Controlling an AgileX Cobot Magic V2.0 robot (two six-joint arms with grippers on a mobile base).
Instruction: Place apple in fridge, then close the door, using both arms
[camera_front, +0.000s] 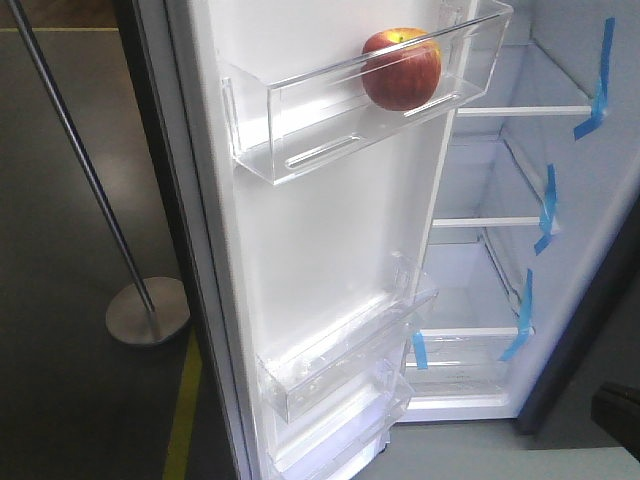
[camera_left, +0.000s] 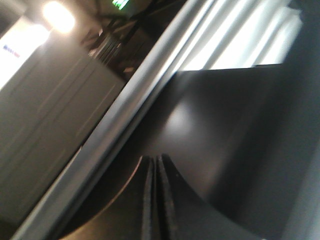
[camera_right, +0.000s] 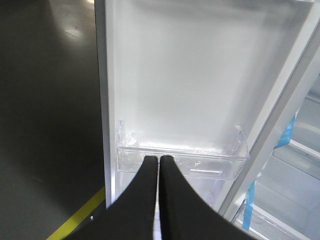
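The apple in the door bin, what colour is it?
The apple is red with a yellow patch on top, best seen in the front-facing view.

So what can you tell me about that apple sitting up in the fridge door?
The apple is round and glossy, mostly red with a yellow patch near its top. It looks whole and sits upright in the upper clear bin of the open door, towards the bin's right end. Neither gripper touches it.

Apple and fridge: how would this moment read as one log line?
apple: in upper door bin | door: open | left hand: shut, empty | right hand: shut, empty
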